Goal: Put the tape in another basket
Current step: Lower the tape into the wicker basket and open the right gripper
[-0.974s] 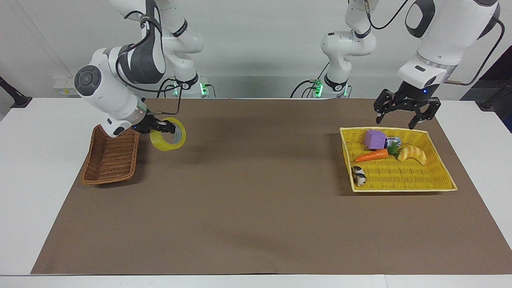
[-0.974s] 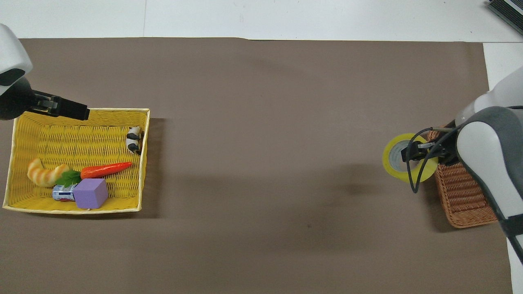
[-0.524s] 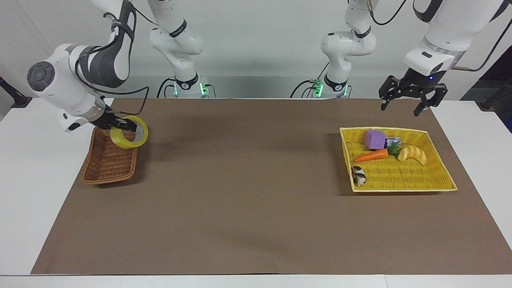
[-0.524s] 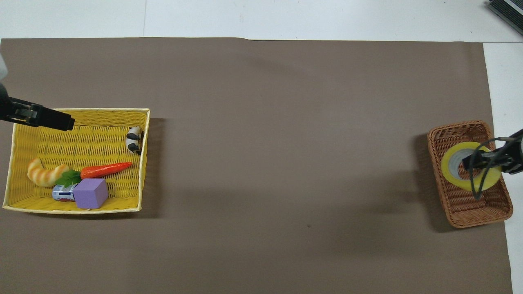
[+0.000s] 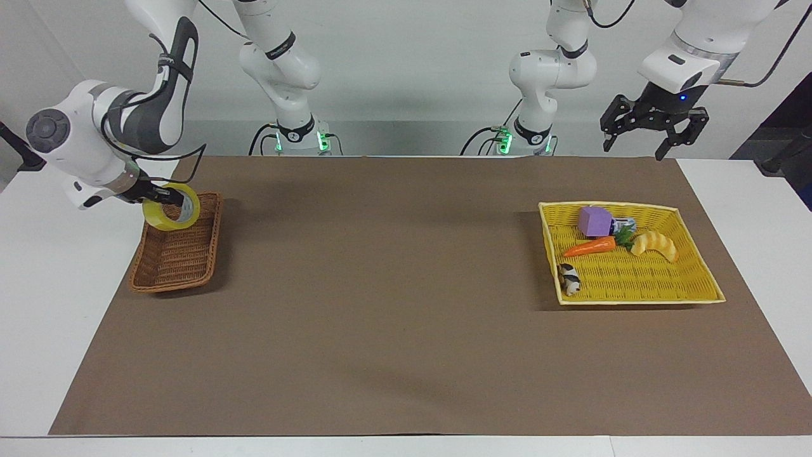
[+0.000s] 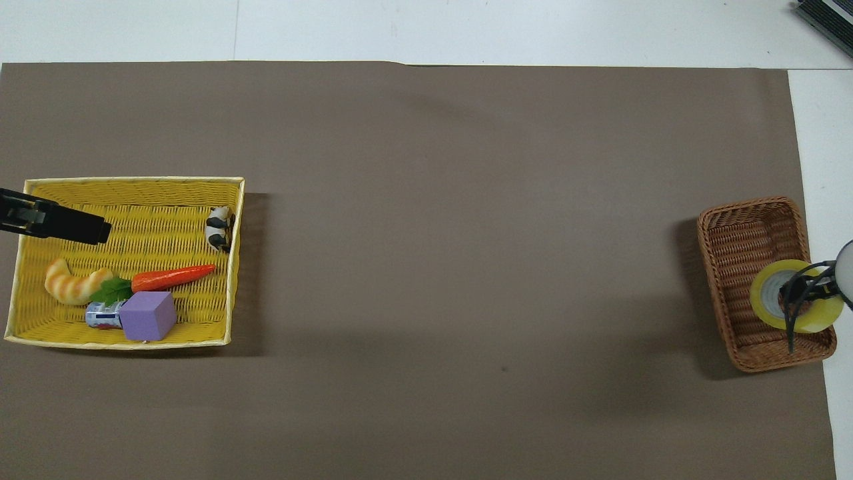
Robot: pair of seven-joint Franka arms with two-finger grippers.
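Note:
The yellow tape roll (image 5: 170,216) hangs in my right gripper (image 5: 166,204), which is shut on its wall with one finger through the core. It is held over the end of the brown wicker basket (image 5: 174,260) nearer to the robots, about at rim height. In the overhead view the tape (image 6: 816,319) covers the corner of the basket (image 6: 740,240) toward the right arm's end. My left gripper (image 5: 653,132) is open, empty and raised high. In the overhead view the left gripper (image 6: 93,230) shows over the yellow tray.
The flat yellow tray (image 5: 694,279) lies toward the left arm's end of the table. It holds a purple block (image 5: 594,220), a carrot (image 5: 590,247), a croissant toy (image 5: 655,245), a small can and a black-and-white figure (image 5: 569,279). A brown mat (image 5: 393,304) covers the table.
My right gripper carried the tape from beside the wicker basket to over the basket's end nearer to the robots. My left gripper rose and drew back from the tray.

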